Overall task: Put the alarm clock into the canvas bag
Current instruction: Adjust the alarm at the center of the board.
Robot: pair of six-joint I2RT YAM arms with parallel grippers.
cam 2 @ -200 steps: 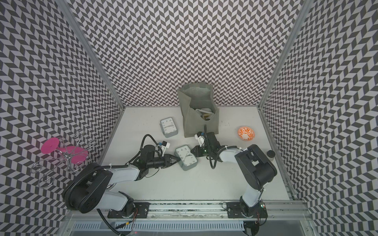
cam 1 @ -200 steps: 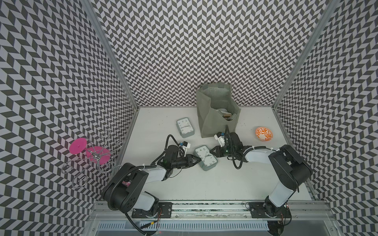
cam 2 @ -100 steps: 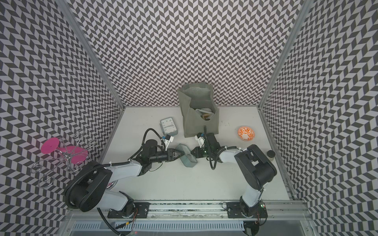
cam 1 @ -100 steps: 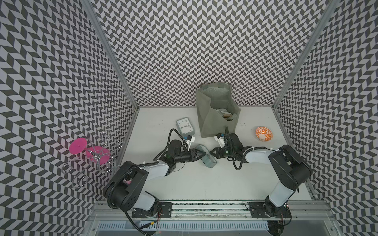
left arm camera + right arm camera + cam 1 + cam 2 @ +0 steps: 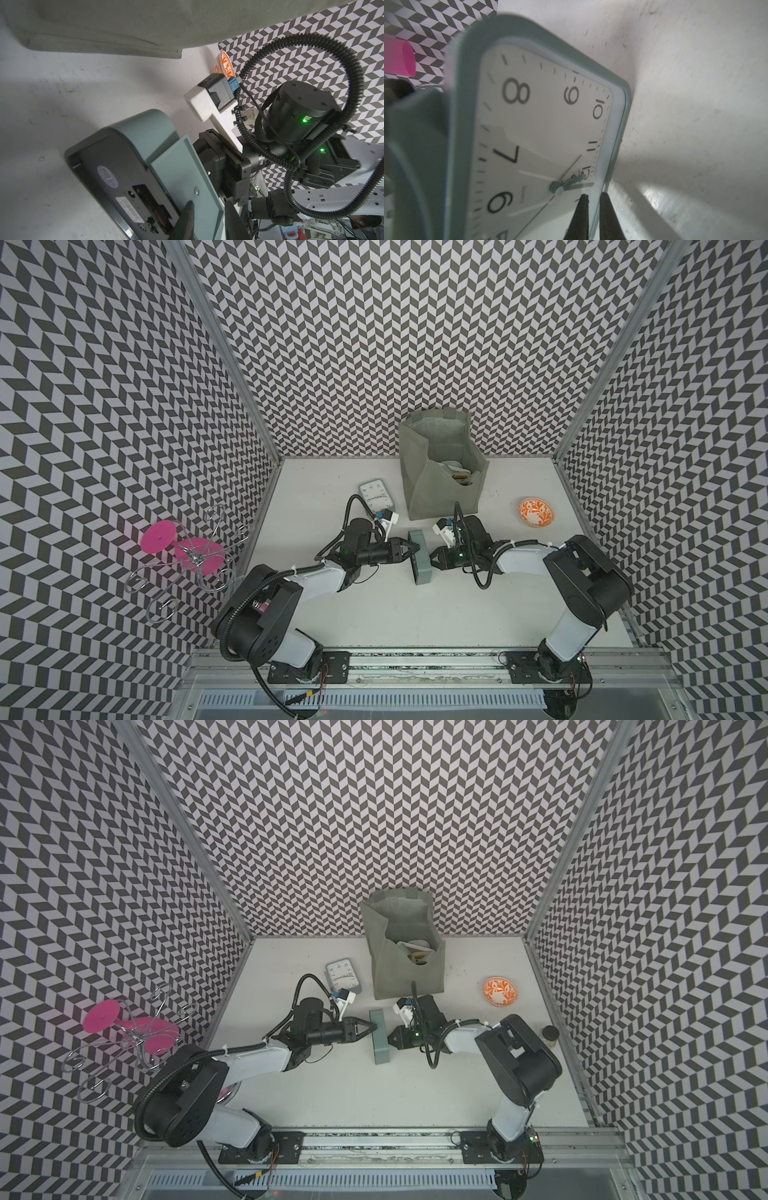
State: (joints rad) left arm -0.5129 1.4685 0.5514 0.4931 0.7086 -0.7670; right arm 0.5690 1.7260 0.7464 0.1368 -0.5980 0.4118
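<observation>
A teal alarm clock [image 5: 419, 568] [image 5: 380, 1048] stands on its edge on the table, in front of the canvas bag [image 5: 432, 489] [image 5: 399, 977]. My left gripper [image 5: 409, 551] [image 5: 207, 204] meets the clock's back. Its fingers are part open around the edge of the raised rear panel [image 5: 182, 170]. From the opposite side my right gripper [image 5: 432, 562] [image 5: 594, 196] is shut on the thin front rim beside the white dial [image 5: 539, 124]. The grey-green bag stands open, with pale things inside.
A second, similar clock [image 5: 376, 497] lies face up to the left of the bag. An orange-patterned bowl [image 5: 536, 512] sits at the right, and a small dark jar [image 5: 550, 1036] is by the right wall. A pink and wire stand [image 5: 183, 547] is in front of the left wall.
The clock has gone from lying flat and face up to standing on its edge. My left gripper moved right and towards the bag with it. The right gripper stayed at the clock's rim.
</observation>
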